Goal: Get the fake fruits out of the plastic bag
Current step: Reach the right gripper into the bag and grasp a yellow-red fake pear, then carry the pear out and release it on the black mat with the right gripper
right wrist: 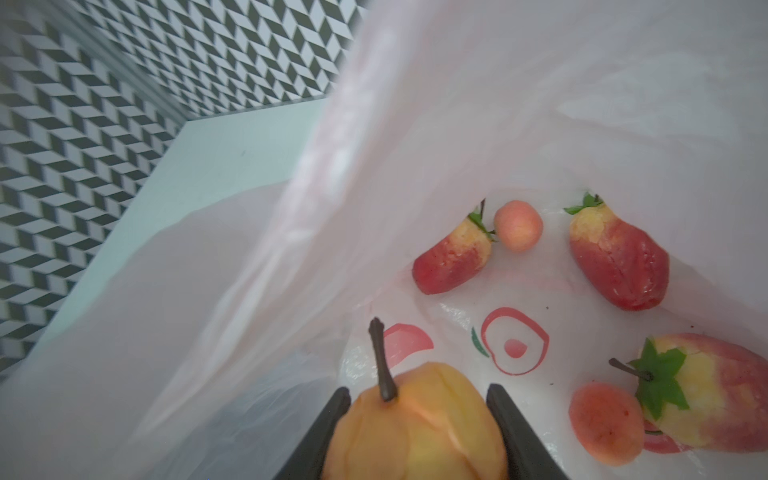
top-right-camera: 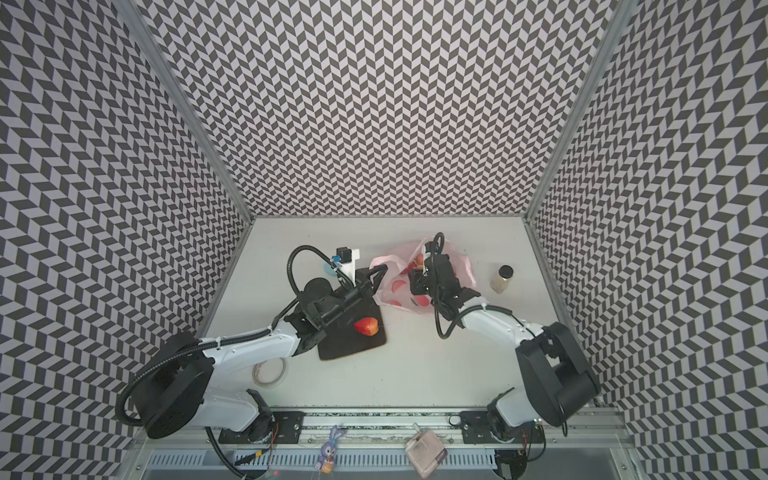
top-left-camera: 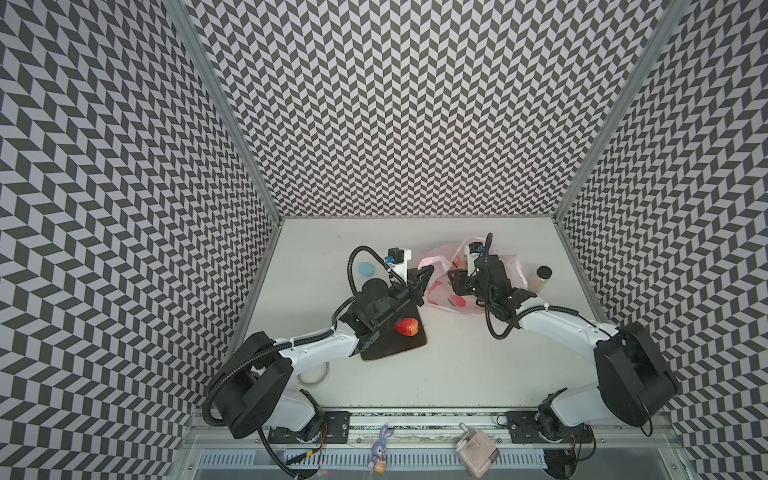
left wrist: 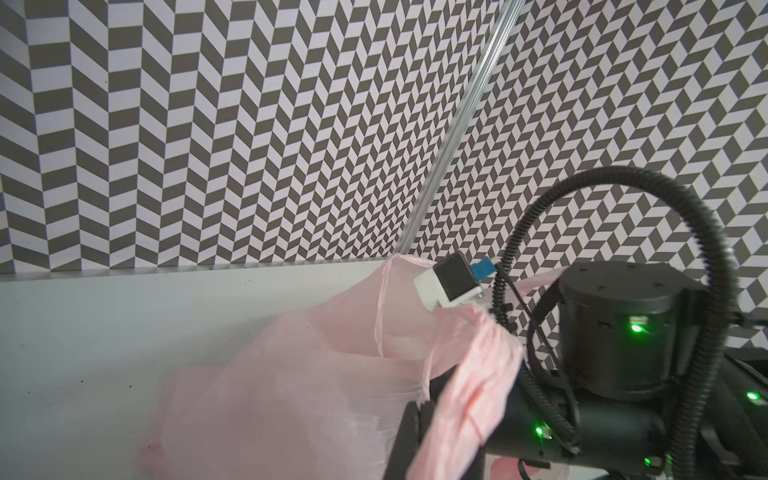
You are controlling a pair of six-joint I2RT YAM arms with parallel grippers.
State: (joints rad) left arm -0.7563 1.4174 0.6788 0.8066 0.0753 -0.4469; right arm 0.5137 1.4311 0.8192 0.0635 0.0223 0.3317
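plastic bag [right wrist: 498,104]: pale pink, red prints | strawberries [right wrist: 619,262]: red-yellow, green caps | pear-shaped fruit [right wrist: 415,428]: orange-yellow | plate [top-left-camera: 399,345]: seemingly black

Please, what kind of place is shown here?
Probably a robot testing booth, not a home: chevron-patterned walls enclose a white table, the left arm and right arm are mounted on a front rail, and a plastic bag holds fake fruits.

Three walls close the booth in, all papered with the same grey-and-white chevron pattern: a back wall [top-left-camera: 415,104] and two side walls [top-left-camera: 104,208] that splay outward in both top views. Bare aluminium posts [top-left-camera: 224,108] run up the two rear corners. The bench [top-left-camera: 457,374] is a flat, pale grey-white slab with a few dark specks, evenly lit without hard shadows. Along its near edge lies a metal rail [top-left-camera: 424,430], then a white slotted strip [top-left-camera: 415,459].
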